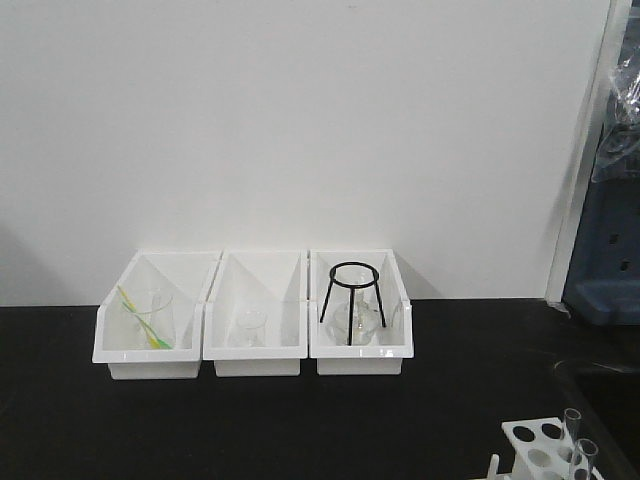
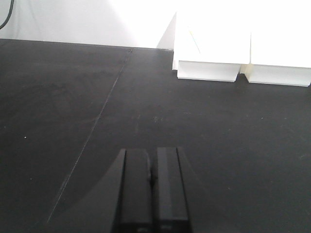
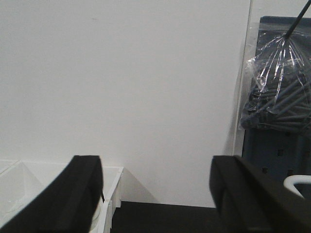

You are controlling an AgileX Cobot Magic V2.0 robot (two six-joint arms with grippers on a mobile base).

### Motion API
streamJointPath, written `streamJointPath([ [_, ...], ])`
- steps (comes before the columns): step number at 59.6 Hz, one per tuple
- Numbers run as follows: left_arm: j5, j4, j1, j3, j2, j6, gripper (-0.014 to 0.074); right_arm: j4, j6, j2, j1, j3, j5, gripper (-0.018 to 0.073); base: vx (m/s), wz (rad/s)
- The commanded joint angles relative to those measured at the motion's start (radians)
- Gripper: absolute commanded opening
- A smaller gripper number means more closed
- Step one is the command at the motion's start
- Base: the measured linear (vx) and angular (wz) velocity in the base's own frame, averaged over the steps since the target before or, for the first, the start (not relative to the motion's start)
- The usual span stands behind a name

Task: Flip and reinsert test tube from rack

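The small white rack (image 1: 535, 445) with round holes sits at the bottom right of the front view, partly cut off by the frame. Two clear test tubes (image 1: 572, 428) stand upright in it at its right side. My left gripper (image 2: 152, 167) is shut and empty, low over the black tabletop, facing the white bins. My right gripper (image 3: 156, 179) is wide open and empty, raised above the table and facing the white wall. Neither gripper shows in the front view. The rack is out of view in both wrist views.
Three white open-front bins (image 1: 255, 350) stand in a row against the wall; the left holds a beaker with a yellow-green stick (image 1: 148, 320), the middle a small beaker (image 1: 249, 328), the right a black tripod stand (image 1: 353, 298) over glassware. A bag of dark rods (image 3: 279, 92) hangs far right.
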Motion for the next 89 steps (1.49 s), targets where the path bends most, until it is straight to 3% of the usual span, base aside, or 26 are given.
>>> streamJointPath([
  [1, -0.087, -0.004, -0.007, 0.002, -0.003, 0.000, -0.0006, 0.003, -0.003, -0.001, -0.001, -0.041, -0.093, 0.0645, 0.00, 0.00],
  [15, -0.087, -0.004, -0.007, 0.002, -0.003, 0.000, -0.0006, -0.030, 0.021, 0.000, -0.001, 0.062, -0.135, 0.0619, 0.00, 0.00],
  [28, -0.087, -0.004, -0.007, 0.002, -0.003, 0.000, -0.0006, -0.079, 0.099, 0.019, -0.001, 0.418, -0.465, 0.0548, 0.00, 0.00],
  [38, -0.087, -0.004, -0.007, 0.002, -0.003, 0.000, -0.0006, -0.123, 0.104, 0.109, -0.001, 0.574, -0.697, 0.0530, 0.00, 0.00],
  [52, -0.087, -0.004, -0.007, 0.002, -0.003, 0.000, -0.0006, -0.143, 0.126, 0.312, -0.001, 0.576, -0.885, 0.0530, 0.00, 0.00],
  [67, -0.087, -0.004, -0.007, 0.002, -0.003, 0.000, -0.0006, -0.129, 0.126, 0.577, -0.001, 0.556, -1.201, 0.0530, 0.00, 0.00],
  [89, -0.087, -0.004, -0.007, 0.002, -0.003, 0.000, -0.0006, -0.132, 0.126, 0.770, -0.001, 0.402, -1.205, 0.0529, 0.00, 0.00],
])
